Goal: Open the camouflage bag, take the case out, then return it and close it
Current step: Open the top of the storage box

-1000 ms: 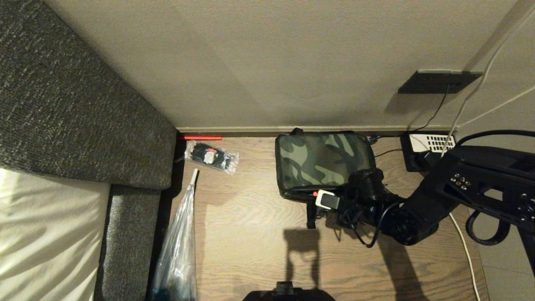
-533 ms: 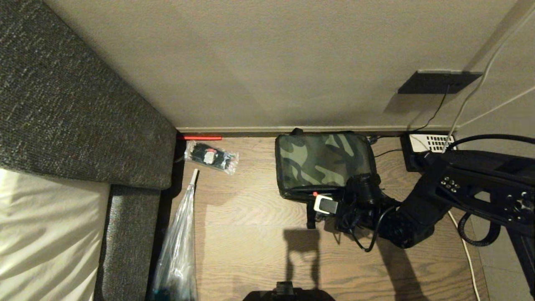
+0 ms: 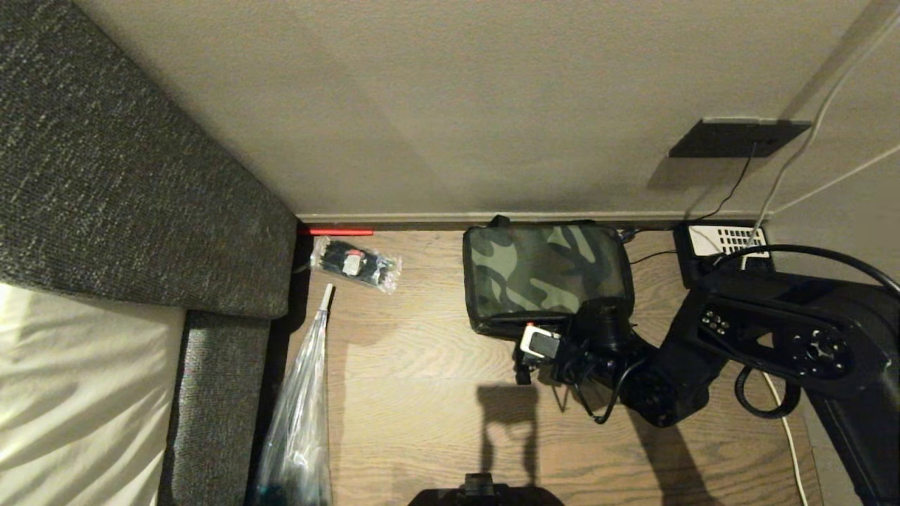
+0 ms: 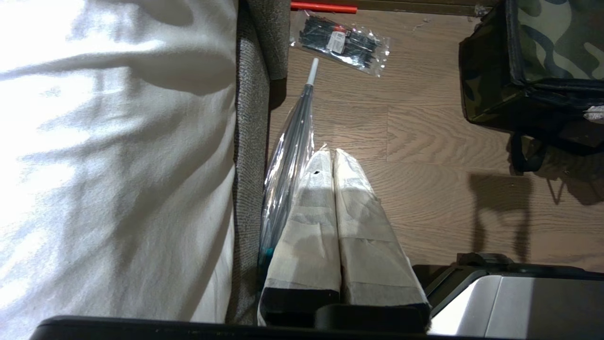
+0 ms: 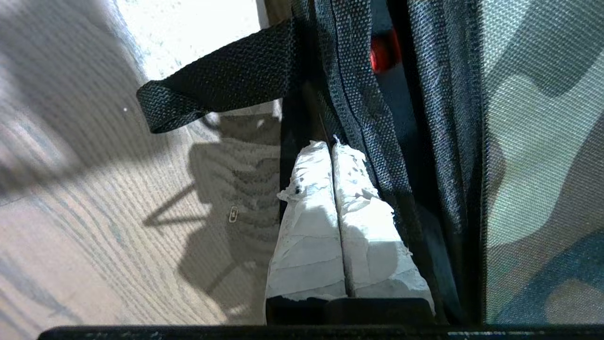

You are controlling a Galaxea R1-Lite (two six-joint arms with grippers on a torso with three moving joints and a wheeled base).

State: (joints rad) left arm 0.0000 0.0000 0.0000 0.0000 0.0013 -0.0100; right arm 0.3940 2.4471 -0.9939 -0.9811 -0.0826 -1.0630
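Nearest to us, the left gripper [image 4: 336, 158] is parked low by the sofa [image 3: 105, 176], its taped fingers pressed together on nothing, beside a folded clear umbrella [image 3: 299, 414].

Further out, our right gripper [image 5: 330, 146] sits at the front edge of the camouflage bag [image 3: 545, 270], fingers pinched flat together with nothing visibly between them, tips against the black trim just under the lid seam, near a loose black strap [image 5: 217, 87]. The lid looks shut, so we judge the step in hand to be opening it; the case is not in view (presumably inside). To do it well, we should work the closed tips along the seam towards the small red tab [image 5: 383, 53], then lift without dragging the bag across the wooden floor [image 3: 422, 379].

Beyond, against the wall, lie a packet of black items [image 3: 355, 263] and a telephone [image 3: 724, 242]. No readable brand, label or writing shows anywhere.
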